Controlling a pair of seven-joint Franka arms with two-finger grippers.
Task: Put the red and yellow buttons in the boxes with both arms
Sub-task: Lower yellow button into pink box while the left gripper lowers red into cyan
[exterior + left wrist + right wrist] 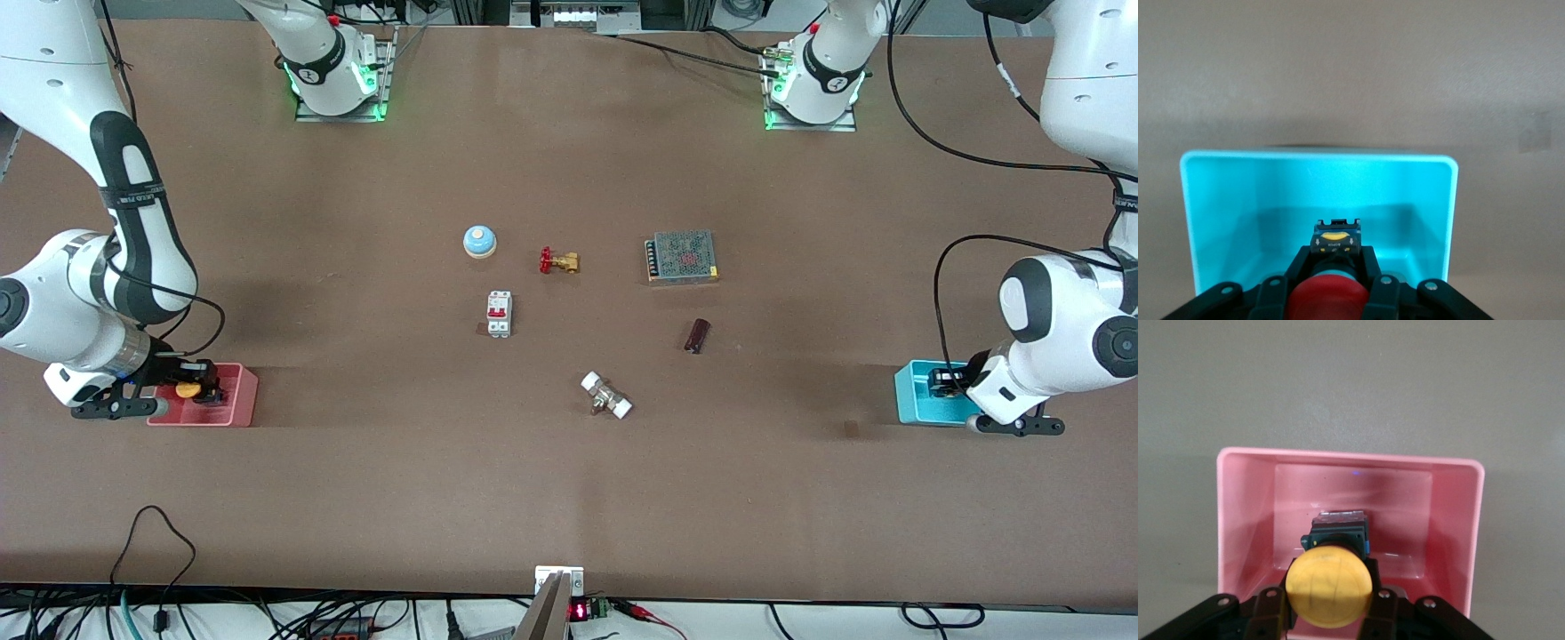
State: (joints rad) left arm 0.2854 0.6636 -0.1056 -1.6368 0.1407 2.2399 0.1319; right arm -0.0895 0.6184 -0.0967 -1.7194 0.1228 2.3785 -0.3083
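My right gripper is shut on the yellow button and holds it in the salmon pink box at the right arm's end of the table. In the right wrist view the yellow cap sits between the black fingers over the pink box's floor. My left gripper is in the cyan box at the left arm's end. In the left wrist view it is shut on the red button, whose black body is low inside the cyan box.
In the middle of the table lie a blue-domed bell, a brass valve with a red handwheel, a grey mesh-topped unit, a white and red breaker, a dark brown block and a white-ended metal fitting.
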